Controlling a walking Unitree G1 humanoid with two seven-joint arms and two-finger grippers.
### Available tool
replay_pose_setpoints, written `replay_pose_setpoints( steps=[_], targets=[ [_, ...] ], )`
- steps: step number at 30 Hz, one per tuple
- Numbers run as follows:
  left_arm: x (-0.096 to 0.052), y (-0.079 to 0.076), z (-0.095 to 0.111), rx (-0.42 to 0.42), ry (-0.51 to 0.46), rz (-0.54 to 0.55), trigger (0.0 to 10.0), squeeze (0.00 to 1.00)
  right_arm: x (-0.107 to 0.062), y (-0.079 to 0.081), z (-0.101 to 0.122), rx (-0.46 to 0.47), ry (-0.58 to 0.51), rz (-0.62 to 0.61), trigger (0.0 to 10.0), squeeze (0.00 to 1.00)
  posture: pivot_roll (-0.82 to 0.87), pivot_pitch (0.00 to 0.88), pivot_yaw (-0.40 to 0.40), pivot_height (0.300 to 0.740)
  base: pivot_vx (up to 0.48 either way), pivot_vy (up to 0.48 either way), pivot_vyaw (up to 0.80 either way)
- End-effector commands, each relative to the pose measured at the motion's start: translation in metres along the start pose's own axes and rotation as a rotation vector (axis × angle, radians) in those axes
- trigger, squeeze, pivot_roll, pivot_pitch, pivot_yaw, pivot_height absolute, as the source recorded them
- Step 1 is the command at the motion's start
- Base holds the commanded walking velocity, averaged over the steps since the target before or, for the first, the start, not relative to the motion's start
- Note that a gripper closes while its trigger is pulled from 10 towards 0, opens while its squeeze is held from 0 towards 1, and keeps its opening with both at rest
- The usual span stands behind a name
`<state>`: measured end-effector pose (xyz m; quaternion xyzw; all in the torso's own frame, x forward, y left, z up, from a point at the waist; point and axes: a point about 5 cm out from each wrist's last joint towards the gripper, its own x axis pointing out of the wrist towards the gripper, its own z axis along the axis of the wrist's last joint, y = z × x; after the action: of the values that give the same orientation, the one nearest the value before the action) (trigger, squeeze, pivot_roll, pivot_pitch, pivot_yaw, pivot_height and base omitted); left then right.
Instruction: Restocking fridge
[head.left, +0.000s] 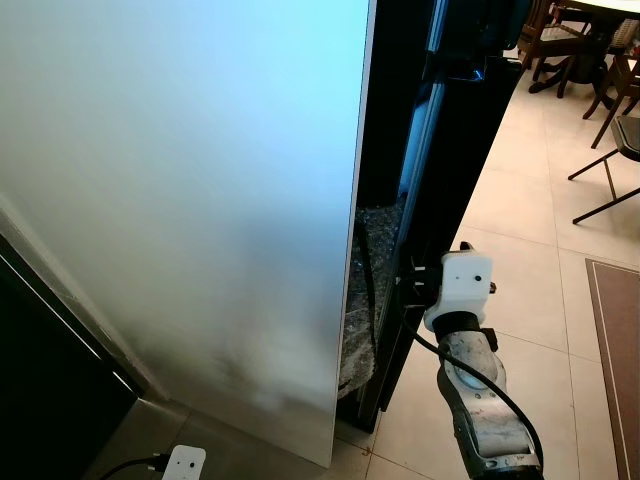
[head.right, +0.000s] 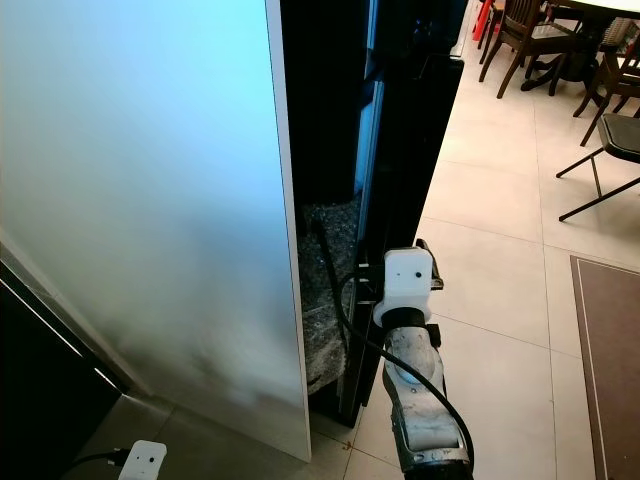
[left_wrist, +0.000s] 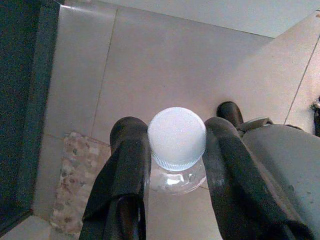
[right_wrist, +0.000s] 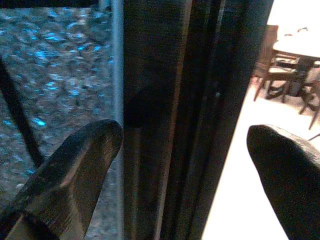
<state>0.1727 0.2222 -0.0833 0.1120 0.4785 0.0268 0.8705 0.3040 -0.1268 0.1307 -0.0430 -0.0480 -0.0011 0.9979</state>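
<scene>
Right tool (right_wrist: 185, 165): was held spread apart at the dark edge of the fridge door (right_wrist: 165, 100), one finger on each side of that edge, nothing gripped.
Right arm (head.right: 415, 400): was seen from the head views reaching forward to the door's side edge, its white wrist housing (head.left: 455, 290) just short of it.
Left tool (left_wrist: 175, 165): was clenched on a clear bottle (left_wrist: 177, 150), a black finger (left_wrist: 125, 170) pressed to each side just under the white cap (left_wrist: 177, 137).
Bottle: was held above the tiled floor (left_wrist: 165, 65), cap towards the wrist camera.
Fridge: a pale panel (head.left: 180, 200) stood left of the right tool; bubble wrap (right_wrist: 55, 60) was seen in the gap beyond it.
Beyond the right tool: wooden chairs (head.right: 520, 35) and a table (head.left: 610, 8) stood well apart on the tiles.
</scene>
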Motion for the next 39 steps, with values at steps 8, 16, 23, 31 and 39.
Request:
replay_pose_setpoints(
  steps=[8, 16, 23, 31, 39],
  targets=[
    [-0.001, 0.001, -0.006, 0.002, 0.013, 0.007, 10.0, 0.00, 0.004, 0.002, 0.000, 0.001, -0.017, -0.004, 10.0, 0.00, 0.03, 0.001, -0.005, 0.740, 0.000, 0.000, 0.00],
    [-0.001, 0.001, -0.005, 0.001, 0.007, 0.007, 10.0, 0.00, 0.006, -0.005, 0.001, -0.001, -0.027, -0.046, 10.0, 0.00, 0.03, 0.003, -0.008, 0.740, 0.000, 0.000, 0.00],
    [0.000, -0.004, -0.001, 0.001, -0.004, -0.001, 10.0, 0.00, 0.010, -0.006, -0.001, 0.011, -0.015, -0.040, 10.0, 0.00, 0.03, 0.003, -0.009, 0.740, 0.000, 0.000, 0.00],
    [0.001, -0.006, 0.004, -0.001, -0.015, -0.003, 10.0, 0.00, 0.011, -0.006, 0.000, 0.012, -0.021, -0.041, 10.0, 0.00, 0.03, 0.004, -0.010, 0.740, 0.000, 0.000, 0.00],
    [0.000, -0.007, 0.004, -0.003, -0.016, -0.004, 10.0, 0.00, 0.013, -0.009, 0.000, 0.011, -0.020, -0.053, 10.0, 0.00, 0.03, 0.004, -0.012, 0.740, 0.000, 0.000, 0.00]
  ],
)
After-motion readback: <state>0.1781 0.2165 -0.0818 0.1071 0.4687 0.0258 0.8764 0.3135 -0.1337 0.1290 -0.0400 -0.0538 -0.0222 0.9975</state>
